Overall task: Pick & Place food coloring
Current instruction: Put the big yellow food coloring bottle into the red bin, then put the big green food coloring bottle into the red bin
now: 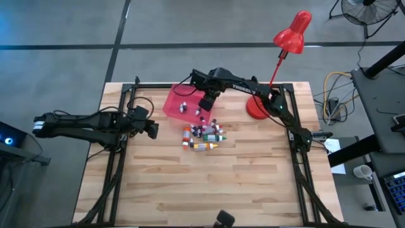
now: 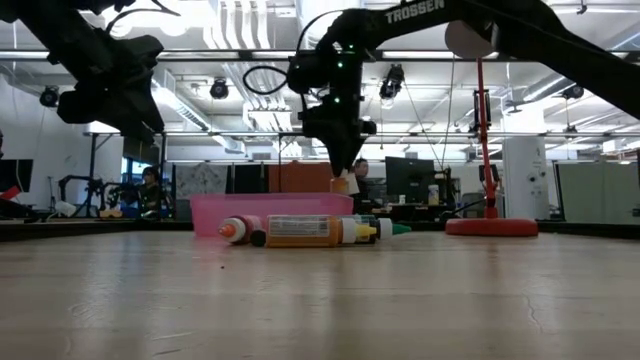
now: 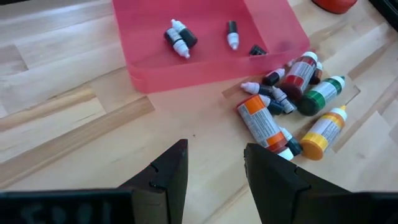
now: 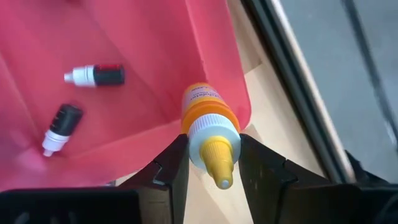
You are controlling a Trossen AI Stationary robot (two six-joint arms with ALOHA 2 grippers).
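Op: Orange bottle (image 4: 208, 124) pinched in right gripper (image 4: 212, 163), over the tray (image 1: 172, 101) edge?

Note: Yes. Shift toward tray's 9 o'clock before you release. Left gripper (image 3: 214, 171) waits, jaws spread.

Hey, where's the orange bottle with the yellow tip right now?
The orange bottle is held in the right gripper, above the pink tray's edge, behind the bottle pile at mid-table in the high view.

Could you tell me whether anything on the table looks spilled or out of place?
No spill shows. The bottles lie toppled in a loose heap beside the tray. The right gripper holds an orange bottle over the tray's edge.
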